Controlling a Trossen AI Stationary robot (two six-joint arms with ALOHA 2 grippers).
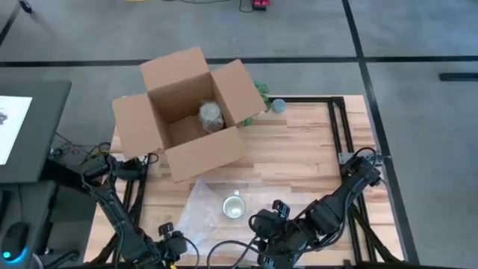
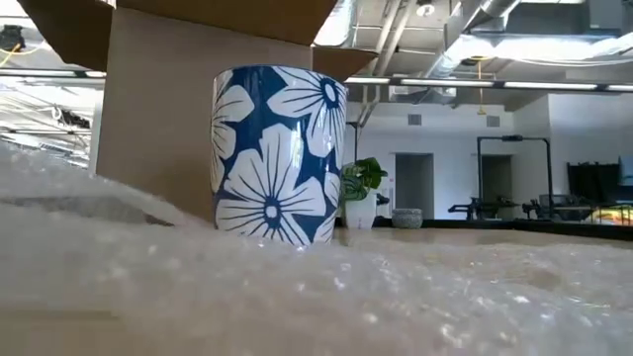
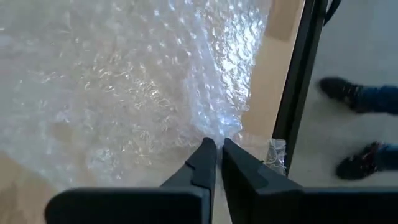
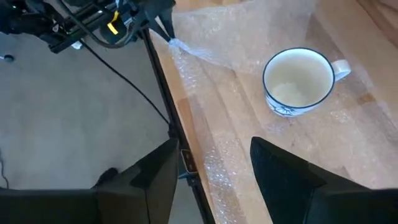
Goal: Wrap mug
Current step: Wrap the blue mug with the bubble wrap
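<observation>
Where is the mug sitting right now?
In the high view the mug stands upright on the bubble wrap near the table's front edge, just in front of the open cardboard box, between the left gripper and the right gripper.

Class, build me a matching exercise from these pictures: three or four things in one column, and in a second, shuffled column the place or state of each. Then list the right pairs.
Things
1. mug
2. cardboard box
3. left hand
4. right hand

Places or states
A. flaps open, a wrapped item lying inside
B. open, held over the table's near edge
C. upright on the bubble wrap, empty
D. shut on a corner of the bubble wrap at the table's edge

Pairs: 1-C, 2-A, 3-D, 4-B
</observation>
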